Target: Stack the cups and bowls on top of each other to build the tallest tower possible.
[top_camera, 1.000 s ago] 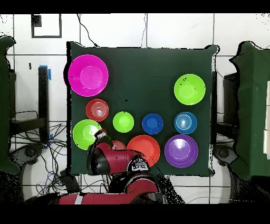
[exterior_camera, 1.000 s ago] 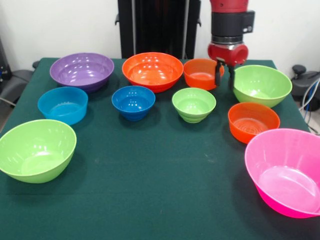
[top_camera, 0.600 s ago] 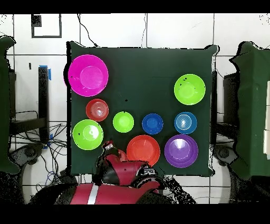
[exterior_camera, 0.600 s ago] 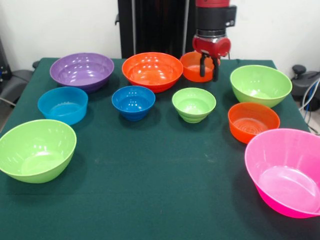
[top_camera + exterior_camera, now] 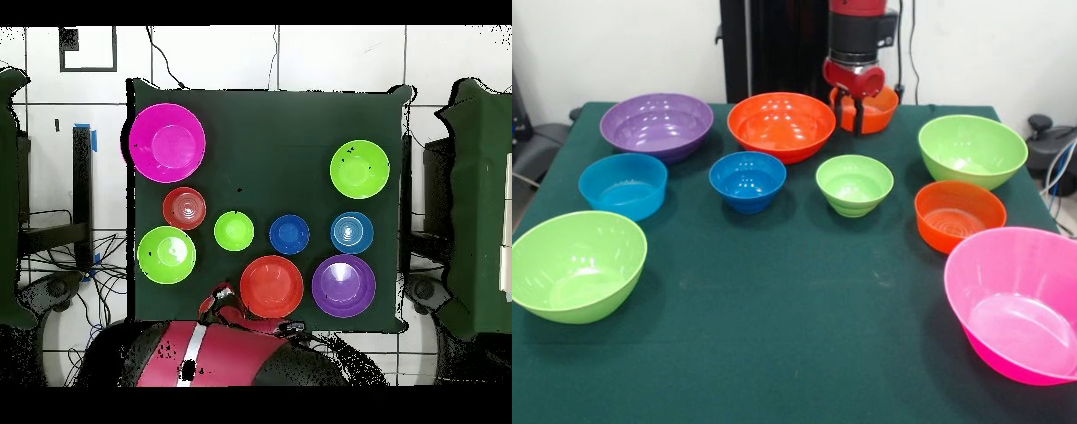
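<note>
**Pincer at the small orange bowl, far edge of the worktop**

I have the pincer low over the near rim of the small orange bowl, which sits at the far edge of the worktop, just beside the large orange bowl. The two dark fingers hang wide apart, and the bowl's rim seems to lie at or between them; they have not closed on it. From overhead the arm covers that bowl almost wholly.

No tower stands yet: every bowl I see rests singly, mouth up. The bowl lies just behind the pincer and slightly toward the lime green bowl. Being round, it has no long axis, so I judge a rim pinch is the only sensible hold.

It looks glossy, thin-walled and light. I expect it could slip or tip in a rim grip.

Nearby sit the small lime green bowl and another orange bowl.
</note>
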You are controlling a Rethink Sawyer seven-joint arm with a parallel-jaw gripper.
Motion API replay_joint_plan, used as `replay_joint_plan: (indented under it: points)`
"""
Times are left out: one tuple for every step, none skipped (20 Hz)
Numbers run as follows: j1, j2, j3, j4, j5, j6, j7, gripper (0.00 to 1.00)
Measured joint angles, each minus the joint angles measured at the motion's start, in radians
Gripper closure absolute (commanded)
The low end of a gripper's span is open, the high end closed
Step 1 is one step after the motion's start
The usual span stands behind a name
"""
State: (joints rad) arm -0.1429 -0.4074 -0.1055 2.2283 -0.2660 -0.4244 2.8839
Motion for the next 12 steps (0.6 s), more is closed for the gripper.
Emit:
replay_joint_plan:
  points:
    - [-0.002,0.0,-0.002,0.001,-0.002,0.0,0.0,0.0]
    - [-0.008,-0.002,-0.008,0.005,-0.006,0.0,0.0,0.0]
    - [-0.008,-0.004,-0.009,0.006,-0.007,0.0,0.0,0.0]
    - [-0.009,-0.005,-0.011,0.007,-0.007,0.0,0.0,0.0]
    - [-0.009,-0.007,-0.012,0.008,-0.007,0.0,0.0,0.0]
    - [-0.008,-0.014,-0.014,0.012,-0.007,0.0,0.0,0.0]
    - [-0.009,-0.018,-0.015,0.013,-0.007,0.0,0.0,0.0]
    - [-0.008,-0.021,-0.015,0.014,-0.007,0.0,0.0,0.0]
    - [-0.009,-0.024,-0.015,0.015,-0.007,0.0,0.0,0.0]
    - [-0.009,-0.031,-0.016,0.016,-0.007,0.0,0.0,0.0]
    - [-0.009,-0.038,-0.016,0.017,-0.007,0.0,0.0,0.0]
    - [-0.009,-0.045,-0.016,0.018,-0.007,0.0,0.0,0.0]
